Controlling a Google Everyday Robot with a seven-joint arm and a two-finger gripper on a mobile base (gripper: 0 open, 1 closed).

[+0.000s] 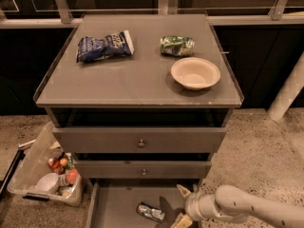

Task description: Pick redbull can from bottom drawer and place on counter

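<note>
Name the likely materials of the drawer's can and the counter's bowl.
Redbull can: likely metal, glossy; bright glints on silver. Bowl: probably paper or pulp, matte beige, no shine. The end effector sits open just beside the can.

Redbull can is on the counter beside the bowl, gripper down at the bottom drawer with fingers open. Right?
Not quite. The camera view shows the redbull can lying in the bottom drawer, not on the counter beside the bowl. The rest holds: the gripper is down at the drawer, just right of the can, fingers open.
</note>
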